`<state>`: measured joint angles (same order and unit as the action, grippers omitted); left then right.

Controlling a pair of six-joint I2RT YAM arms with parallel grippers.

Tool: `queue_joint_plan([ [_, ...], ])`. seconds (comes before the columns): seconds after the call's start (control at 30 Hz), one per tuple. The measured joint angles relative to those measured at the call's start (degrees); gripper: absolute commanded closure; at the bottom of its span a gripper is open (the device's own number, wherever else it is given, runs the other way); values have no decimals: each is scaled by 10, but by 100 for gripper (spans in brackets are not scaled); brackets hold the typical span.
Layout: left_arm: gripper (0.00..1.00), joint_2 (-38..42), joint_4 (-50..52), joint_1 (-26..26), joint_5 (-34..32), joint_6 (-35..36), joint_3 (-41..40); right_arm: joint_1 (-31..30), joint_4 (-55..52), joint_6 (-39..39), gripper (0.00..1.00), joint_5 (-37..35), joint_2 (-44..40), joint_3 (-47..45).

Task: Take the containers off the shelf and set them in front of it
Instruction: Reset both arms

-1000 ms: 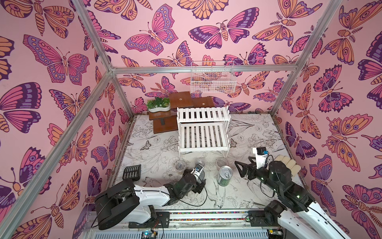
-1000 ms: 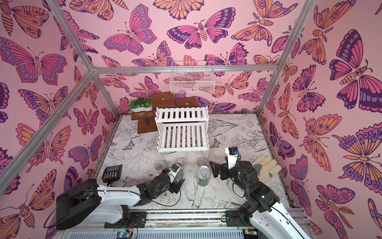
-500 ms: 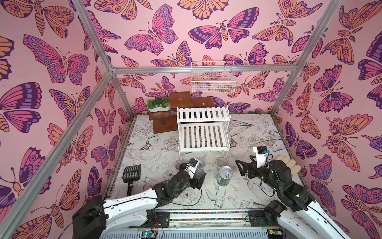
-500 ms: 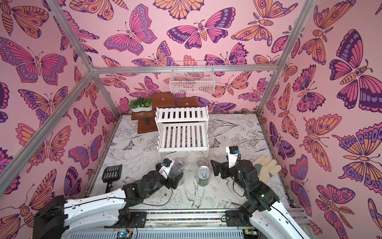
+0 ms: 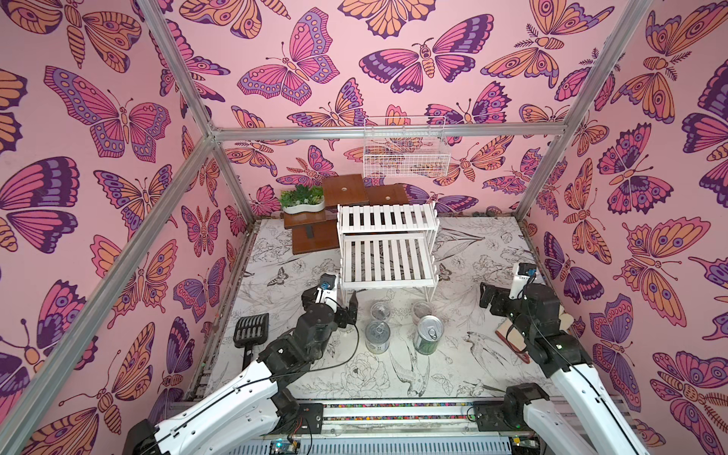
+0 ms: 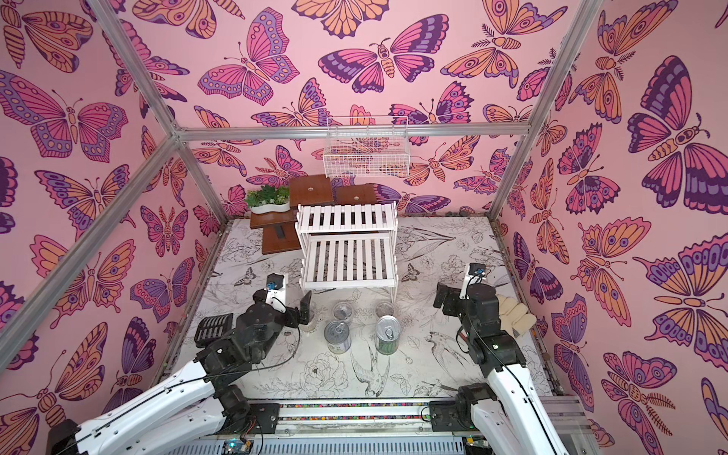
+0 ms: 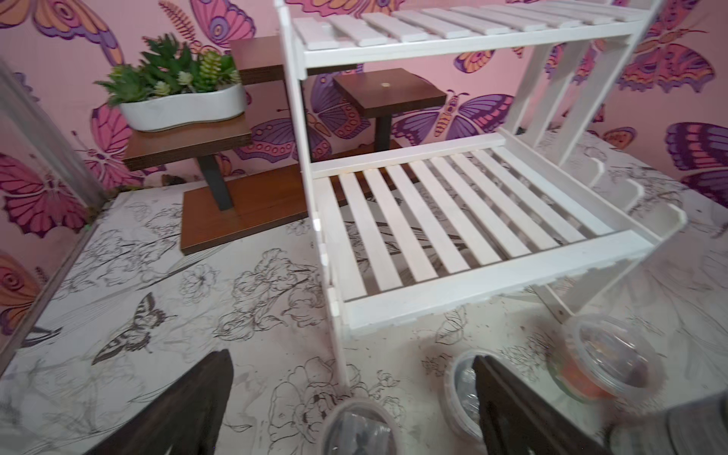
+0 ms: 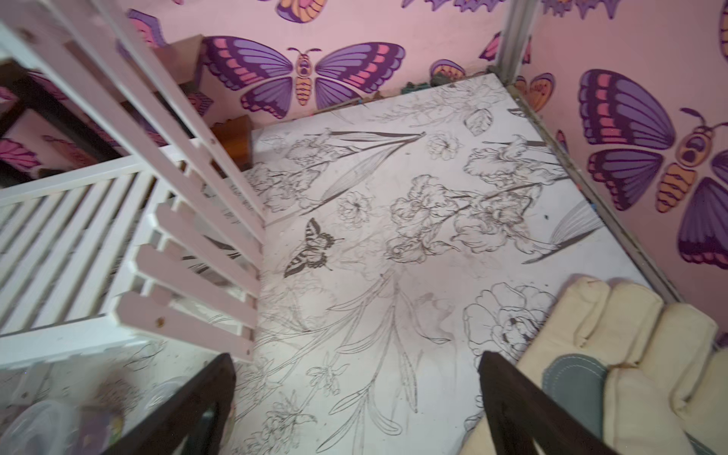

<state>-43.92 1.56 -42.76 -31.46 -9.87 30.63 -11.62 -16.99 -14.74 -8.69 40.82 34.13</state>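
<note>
The left gripper [image 7: 350, 358] has drawn off the pale-labelled can [image 5: 377, 335] and swung left, toward the front leg of the shelf [image 5: 388, 262]. Its jaws stand wide apart, with a clear cup [image 7: 356, 427] on the table [image 5: 472, 374] below them. The can now stands free, with a second cup [image 5: 380, 311] behind it. To its right are the watermelon can [image 5: 428, 335] and the red-orange cup [image 7: 606, 362], all before the shelf. The right gripper [image 8: 356, 356], jaws apart and empty, has drifted slightly rightward.
</note>
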Motion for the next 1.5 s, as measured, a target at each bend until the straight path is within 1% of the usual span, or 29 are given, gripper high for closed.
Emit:
queue_joint_plan([
  [0.13,0,-17,-12,68,-3,-1,0,8,52,16,1,-56,69,-5],
  [0.27,0,-57,-38,103,-9,7,-2,10,113,37,1,-107,137,-14],
  [0.37,1,-80,-79,134,-9,27,-17,14,174,57,1,-142,178,-30],
  [0.57,3,-110,-168,226,7,72,-56,41,287,83,1,-170,241,-65],
  [0.7,5,-168,-231,302,47,76,-69,42,372,106,1,-175,269,-98],
  [0.8,6,-227,-289,342,73,66,-82,42,433,122,1,-174,299,-112],
  [0.9,6,-296,-331,354,92,59,-85,44,500,134,1,-174,330,-128],
  [0.97,9,-324,-335,362,104,55,-84,44,543,141,1,-172,355,-139],
  [1.07,10,-337,-336,391,134,44,-84,44,608,152,1,-168,389,-157],
  [1.1,9,-337,-343,402,142,44,-84,44,630,154,1,-168,400,-162],
  [1.17,7,-337,-376,417,153,45,-88,45,659,158,1,-167,418,-169],
  [1.23,8,-340,-417,428,165,44,-97,48,664,159,1,-160,421,-170],
  [1.33,8,-364,-463,439,182,44,-101,57,701,162,1,-145,431,-170],
  [1.4,8,-386,-490,440,191,44,-103,60,744,165,1,-137,459,-172],
  [1.5,8,-417,-525,440,202,45,-118,60,741,167,1,-129,466,-175],
])
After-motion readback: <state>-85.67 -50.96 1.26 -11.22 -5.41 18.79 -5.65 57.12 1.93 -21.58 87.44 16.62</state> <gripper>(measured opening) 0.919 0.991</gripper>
